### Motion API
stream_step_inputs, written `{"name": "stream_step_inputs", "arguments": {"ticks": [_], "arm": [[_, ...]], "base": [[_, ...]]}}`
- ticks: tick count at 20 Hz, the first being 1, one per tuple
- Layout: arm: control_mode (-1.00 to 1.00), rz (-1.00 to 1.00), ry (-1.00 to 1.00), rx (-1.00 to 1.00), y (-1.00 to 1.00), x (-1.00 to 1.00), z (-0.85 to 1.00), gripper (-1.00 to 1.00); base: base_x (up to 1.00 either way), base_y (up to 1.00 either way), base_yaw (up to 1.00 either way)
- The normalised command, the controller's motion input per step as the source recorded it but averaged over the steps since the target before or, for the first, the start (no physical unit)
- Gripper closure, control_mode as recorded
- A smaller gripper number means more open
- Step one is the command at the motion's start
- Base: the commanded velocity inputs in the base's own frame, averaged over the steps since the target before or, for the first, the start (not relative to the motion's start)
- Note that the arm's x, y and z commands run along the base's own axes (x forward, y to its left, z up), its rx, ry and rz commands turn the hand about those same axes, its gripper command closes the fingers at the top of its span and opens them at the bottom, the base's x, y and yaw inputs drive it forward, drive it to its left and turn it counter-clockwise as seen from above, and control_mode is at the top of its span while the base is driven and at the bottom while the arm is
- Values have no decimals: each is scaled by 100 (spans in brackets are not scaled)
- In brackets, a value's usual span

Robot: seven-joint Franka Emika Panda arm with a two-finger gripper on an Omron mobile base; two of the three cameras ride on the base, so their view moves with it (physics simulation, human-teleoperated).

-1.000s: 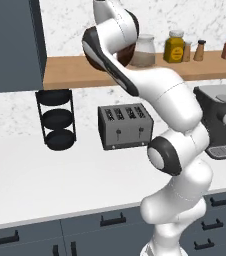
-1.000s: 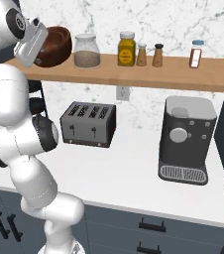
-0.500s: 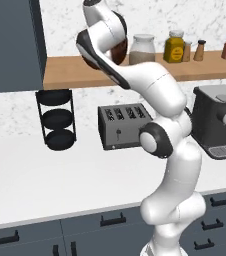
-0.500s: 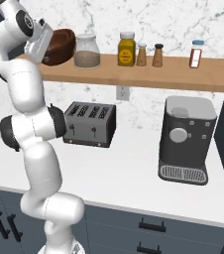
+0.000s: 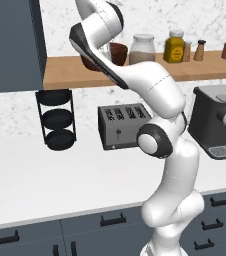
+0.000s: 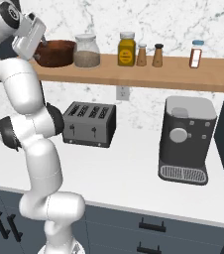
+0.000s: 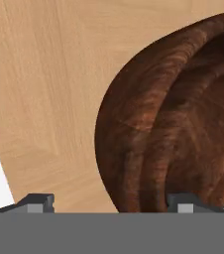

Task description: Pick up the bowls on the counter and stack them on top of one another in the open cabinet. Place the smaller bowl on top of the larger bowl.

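The two bowls (image 6: 55, 52) sit nested, the smaller inside the larger, on the tan wooden shelf (image 6: 134, 72) toward its left end, just left of a glass jar (image 6: 86, 51). The gripper (image 7: 111, 201) hovers above their rim, jaws released and spread, grasping nothing. Bare shelf lies left of the bowls.

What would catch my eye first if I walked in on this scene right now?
The tall white robot arm, reaching up to the wooden shelf. Its claw hangs at a glossy reddish-brown bowl beside a glass jar. Below, a toaster and coffee machine stand on the white counter.
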Motion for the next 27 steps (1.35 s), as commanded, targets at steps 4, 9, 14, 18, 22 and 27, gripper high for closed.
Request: {"name": "stream_step_inputs", "arguments": {"ticks": [4, 9, 14, 18, 22, 27], "arm": [[-100, -4, -10, 0, -40, -100, -28, -100], [-100, -8, 0, 0, -52, -100, -95, -100], [-100, -3, -1, 0, -32, -100, -100, -100], [-100, 0, -2, -3, -15, -100, -100, -100], [-100, 0, 0, -8, -4, -100, -100, -100], [-100, 3, 12, -12, 0, -65, -100, -100]], "base": [[0, 0, 0], [0, 0, 0], [0, 0, 0], [0, 0, 0], [0, 0, 0], [0, 0, 0]]}}
